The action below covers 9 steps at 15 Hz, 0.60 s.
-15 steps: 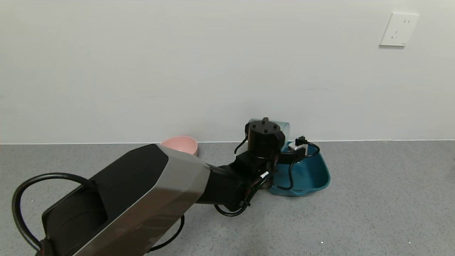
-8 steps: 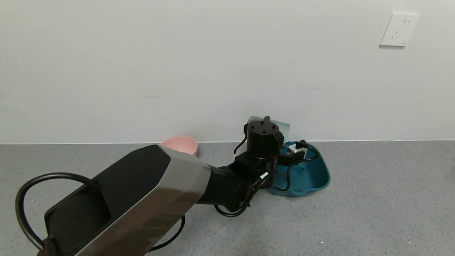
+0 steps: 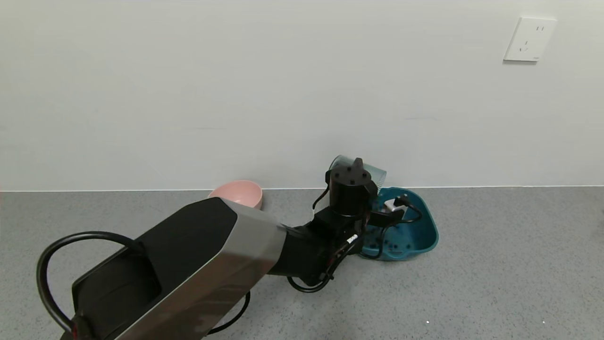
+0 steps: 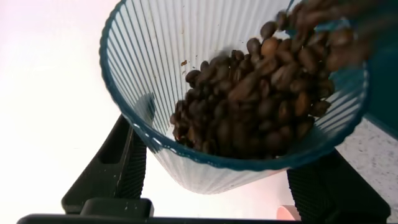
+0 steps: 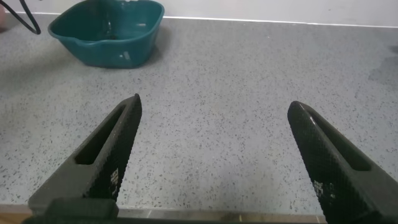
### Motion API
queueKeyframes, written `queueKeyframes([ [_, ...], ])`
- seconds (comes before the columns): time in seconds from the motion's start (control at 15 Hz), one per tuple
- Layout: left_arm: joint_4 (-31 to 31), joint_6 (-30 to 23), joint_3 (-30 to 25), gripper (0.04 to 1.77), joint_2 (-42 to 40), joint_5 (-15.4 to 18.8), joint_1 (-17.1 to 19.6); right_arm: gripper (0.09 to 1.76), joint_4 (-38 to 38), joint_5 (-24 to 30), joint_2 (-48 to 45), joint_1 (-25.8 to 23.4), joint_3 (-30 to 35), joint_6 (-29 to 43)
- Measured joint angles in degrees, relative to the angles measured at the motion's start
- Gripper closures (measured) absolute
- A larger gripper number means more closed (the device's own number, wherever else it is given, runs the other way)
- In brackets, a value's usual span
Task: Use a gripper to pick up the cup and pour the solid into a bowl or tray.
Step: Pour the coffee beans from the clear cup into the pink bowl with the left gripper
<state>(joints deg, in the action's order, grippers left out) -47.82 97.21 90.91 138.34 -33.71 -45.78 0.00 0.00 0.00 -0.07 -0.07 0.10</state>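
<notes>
My left gripper (image 4: 214,180) is shut on the translucent blue-grey ribbed cup (image 4: 161,68), which is tipped over the dark teal tray (image 3: 420,226). In the head view the cup (image 3: 375,171) shows behind my black wrist, at the far edge by the wall. Dark brown pellets (image 4: 261,99) slide toward the cup's rim and spill out; several pellets (image 3: 394,244) lie on the tray floor. My right gripper (image 5: 214,134) is open and empty over bare counter, away from the tray (image 5: 106,31).
A round pink bowl (image 3: 240,192) stands left of the tray by the wall. My left arm (image 3: 188,264) with loose black cables crosses the lower left. A wall socket (image 3: 529,39) is at upper right. The grey speckled counter (image 3: 495,264) runs right.
My left wrist has rolled and shifted slightly, tipping the cup further. Pellets now lie in the tray, which looked empty before.
</notes>
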Motion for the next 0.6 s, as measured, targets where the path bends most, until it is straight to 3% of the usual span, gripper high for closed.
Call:
queueKeyframes([
  [0.6, -1.43, 4.11, -0.22, 0.53, 0.80, -0.09, -0.66, 0.14, 0.00, 0.00, 0.02, 0.00, 0.00, 0.00],
])
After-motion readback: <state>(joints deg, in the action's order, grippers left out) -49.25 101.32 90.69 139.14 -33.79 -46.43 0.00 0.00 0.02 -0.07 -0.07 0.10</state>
